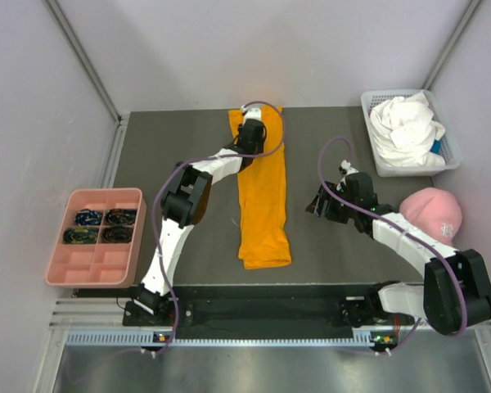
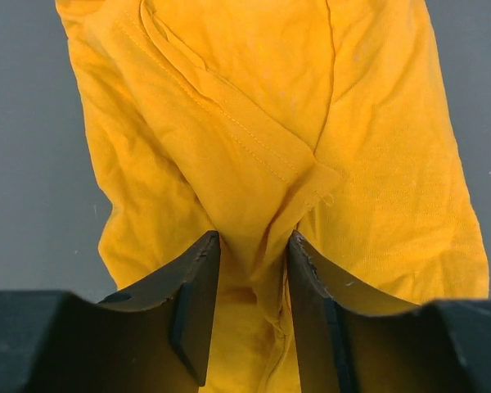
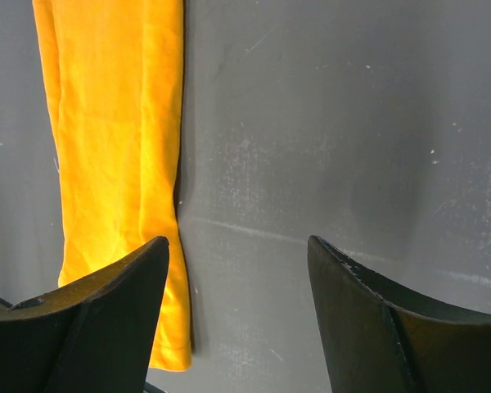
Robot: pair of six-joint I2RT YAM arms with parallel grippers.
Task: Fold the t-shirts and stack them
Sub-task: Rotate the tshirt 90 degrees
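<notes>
Stretching across the middle of the dark table (image 1: 327,254), the orange t-shirt (image 1: 263,205) lies folded into a long narrow strip that runs from the far edge toward the arms. The white t-shirt (image 1: 405,129) sits crumpled in a white basket (image 1: 452,164) at the far right corner. A pink compartment tray (image 1: 61,270) stands at the left edge, with dark items in four of its cells. A pink cap (image 1: 432,214) rests on the right, near the right arm. At the strip's far end the left fingers (image 2: 192,295) stand narrow, pinching a raised fold of orange cloth between them. The right fingers (image 3: 368,327) are spread wide with nothing between them, near the strip's right edge but apart from it.
</notes>
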